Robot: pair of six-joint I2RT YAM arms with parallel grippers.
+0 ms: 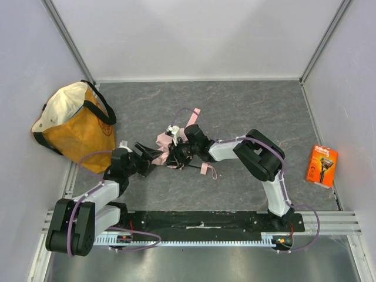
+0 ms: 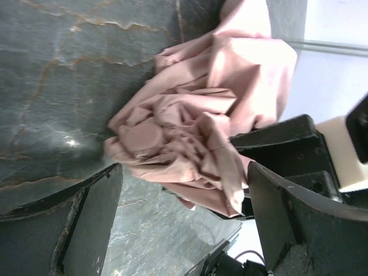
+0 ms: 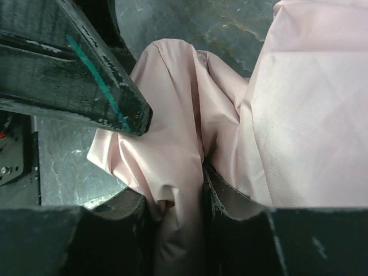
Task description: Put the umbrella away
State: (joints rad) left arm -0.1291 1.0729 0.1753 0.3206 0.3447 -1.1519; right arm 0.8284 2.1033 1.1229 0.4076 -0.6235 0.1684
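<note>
Pinches only loose umbrella (image 3: 184,115) fabric in right hand (image 3: 178,207), left hand (image 2: 184,175) spread wide at its 9 o'clock, risks fabric slipping out.

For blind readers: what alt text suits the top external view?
A crumpled pink umbrella lies on the grey table: the right gripper pinches its fabric, the left gripper is open beside it. A tote bag stands at left, an orange box at right.
</note>
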